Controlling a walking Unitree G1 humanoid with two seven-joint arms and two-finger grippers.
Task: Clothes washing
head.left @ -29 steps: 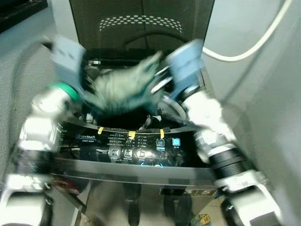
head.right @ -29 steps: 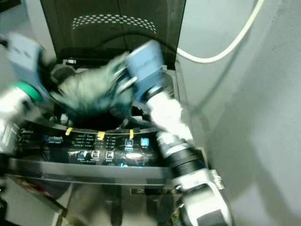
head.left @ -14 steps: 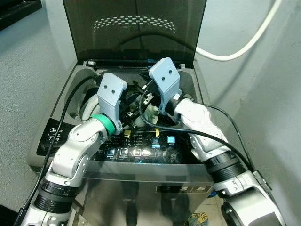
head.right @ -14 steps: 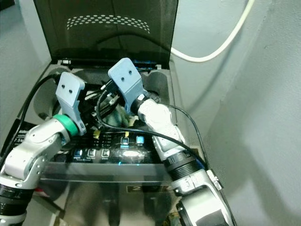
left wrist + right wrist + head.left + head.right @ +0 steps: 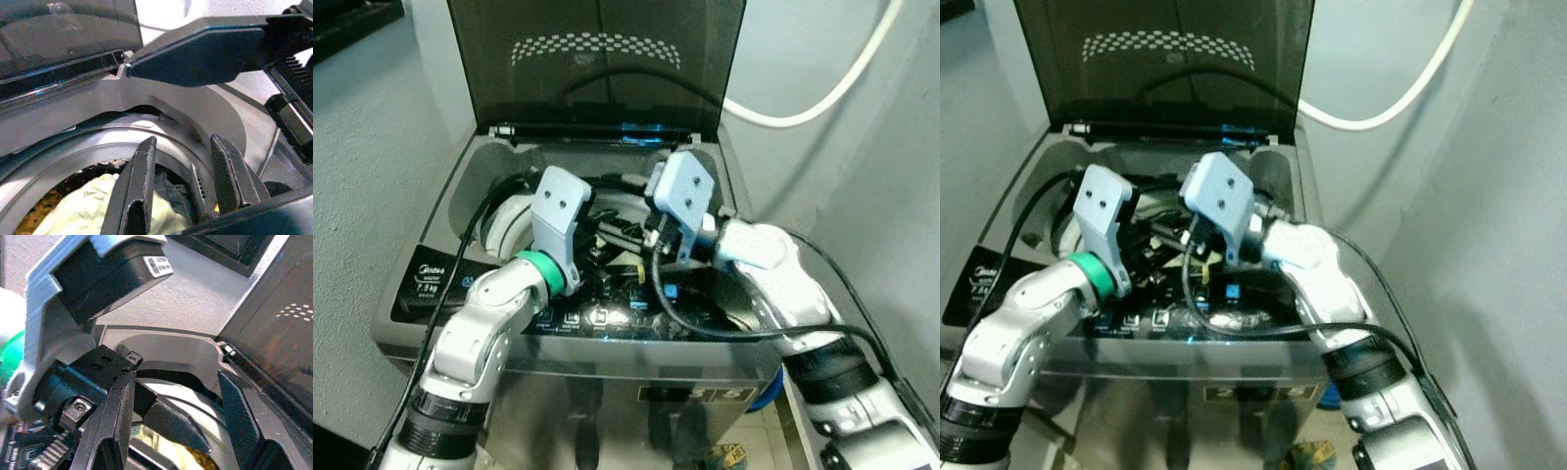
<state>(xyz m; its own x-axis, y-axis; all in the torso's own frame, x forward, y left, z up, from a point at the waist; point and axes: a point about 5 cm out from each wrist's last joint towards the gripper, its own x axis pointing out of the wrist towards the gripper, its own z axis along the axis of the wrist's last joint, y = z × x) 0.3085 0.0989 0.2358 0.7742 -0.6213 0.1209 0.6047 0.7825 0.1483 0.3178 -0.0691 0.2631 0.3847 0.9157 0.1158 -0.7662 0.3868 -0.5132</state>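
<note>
Grey walls close in around a top-loading washer (image 5: 607,362), its dark lid (image 5: 597,59) standing up at twelve o'clock and a white hose (image 5: 822,93) curving across the wall at two o'clock.

Both arms are over the open drum (image 5: 63,161). The left gripper (image 5: 183,183) hangs just above the drum mouth, its fingers apart with nothing between them. The right gripper (image 5: 178,423) is beside it at about three o'clock, fingers likewise spread and empty. The two wrists are very near each other (cables (image 5: 705,328) loop over the control panel (image 5: 597,315) too).

To my eye the loading step is being finished. Doing it well means lifting both grippers straight up and apart, so fingers do not snag the cloth or knock together, and keeping cables clear of the lid's path before it is shut.

Inside the drum lies the clothes (image 5: 83,205): a pale yellow-green piece, low in the tub, with something darker beside it. How full the drum is I cannot tell. No garment hangs over the rim as far as the views show.
</note>
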